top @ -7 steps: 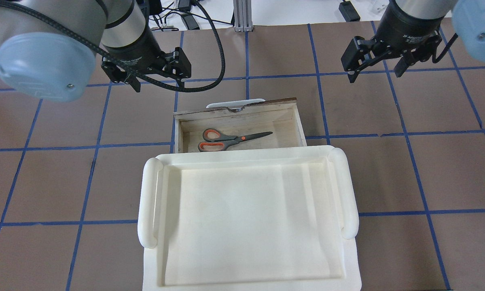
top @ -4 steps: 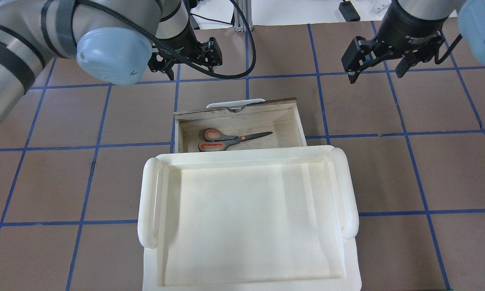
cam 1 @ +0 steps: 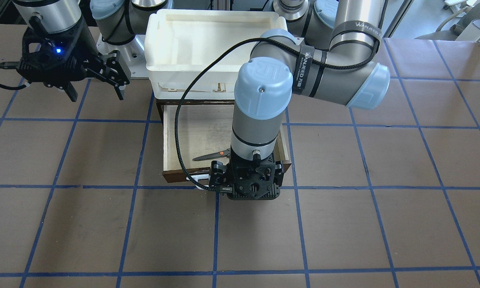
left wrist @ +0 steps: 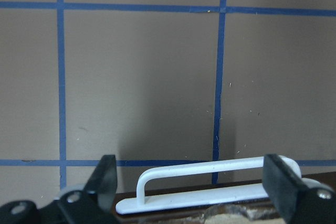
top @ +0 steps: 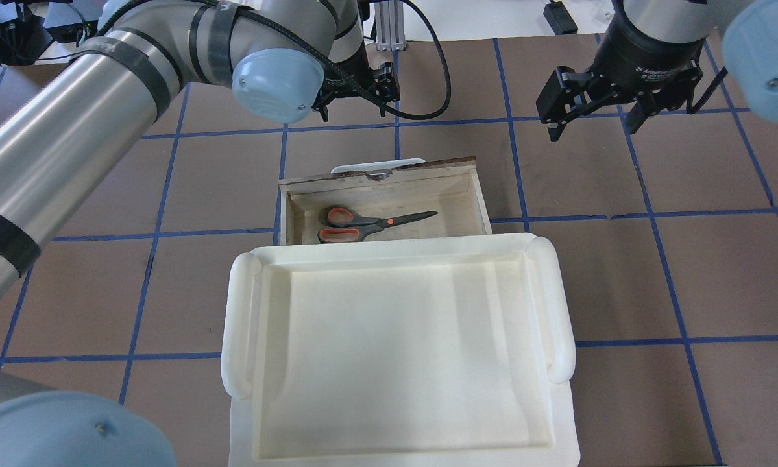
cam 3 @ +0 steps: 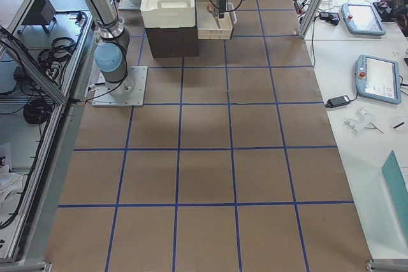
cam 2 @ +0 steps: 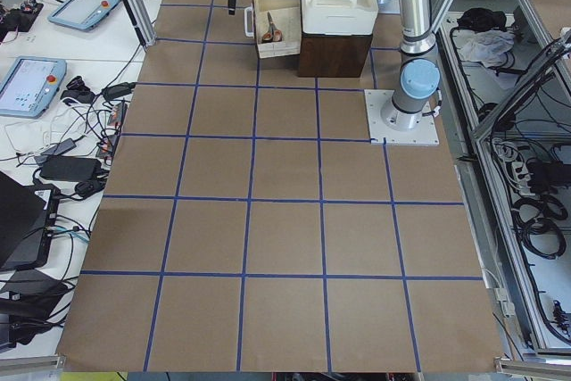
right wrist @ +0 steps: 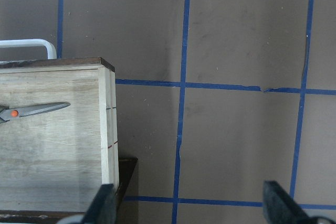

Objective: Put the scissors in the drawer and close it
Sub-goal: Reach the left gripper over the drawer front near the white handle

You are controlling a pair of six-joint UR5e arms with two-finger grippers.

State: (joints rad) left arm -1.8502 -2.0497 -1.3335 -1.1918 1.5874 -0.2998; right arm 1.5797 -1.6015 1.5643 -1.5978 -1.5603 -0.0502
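Note:
The scissors (top: 376, 224) lie flat inside the open wooden drawer (top: 481, 194), handles to the left; they also show in the front view (cam 1: 211, 155) and the right wrist view (right wrist: 31, 110). The drawer's white bar handle (top: 377, 164) faces away from me. My left gripper (top: 355, 107) is open and empty, hovering just beyond that handle; in the left wrist view the handle (left wrist: 210, 170) lies between its spread fingers (left wrist: 106, 174). In the front view the left gripper (cam 1: 246, 192) stands over the drawer front. My right gripper (top: 593, 123) is open and empty, above the table to the drawer's far right.
A white plastic tray (top: 238, 324) sits on top of the dark brown cabinet (cam 2: 335, 51) that the drawer slides out of. The brown table mat (top: 622, 272) with blue tape lines surrounds it. Cables and tablets lie off the table's ends (cam 2: 53, 86).
My left arm has swung right along the table's far side, from left of the drawer to just beyond its handle. The right gripper has shifted slightly. Scissors and drawer have not moved.

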